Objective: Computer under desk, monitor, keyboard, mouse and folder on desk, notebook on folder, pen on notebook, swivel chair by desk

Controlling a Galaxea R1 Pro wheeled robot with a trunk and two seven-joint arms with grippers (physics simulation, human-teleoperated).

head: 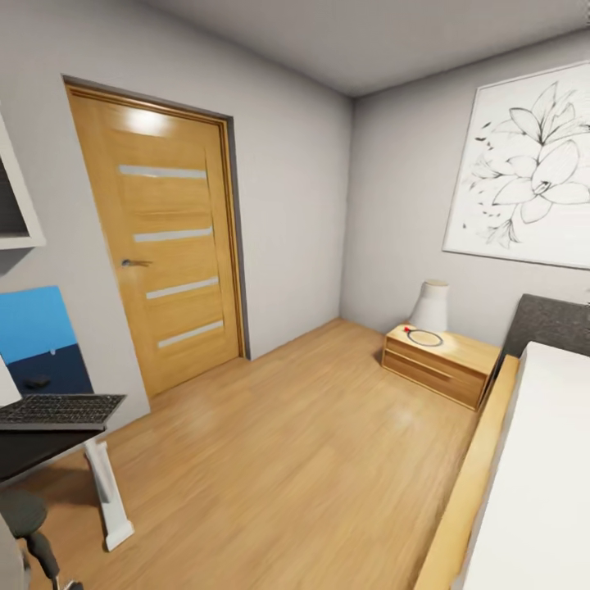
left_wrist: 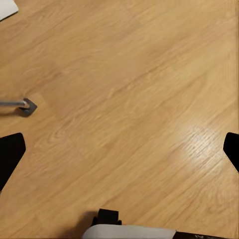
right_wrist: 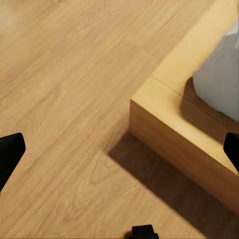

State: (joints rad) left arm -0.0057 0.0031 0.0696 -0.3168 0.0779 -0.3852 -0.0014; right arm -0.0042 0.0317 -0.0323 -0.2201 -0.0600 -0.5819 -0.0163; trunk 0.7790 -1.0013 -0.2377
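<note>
Grippers first: left gripper [left_wrist: 119, 149] and right gripper [right_wrist: 119, 149] both hang spread wide over wood floor [head: 311, 459], the right one also over the corner of the bed frame, gripping nothing. Near left, the keyboard [head: 57, 408] sits on the desk [head: 33, 455], with what's probably the mouse [head: 36, 382] just behind it. Looks like a transit step between items, with the wooden door [head: 168, 238] far off, so next it needs to swing back toward the desk.

No text, label, brand, number or sign can be read on anything in these views.
</note>
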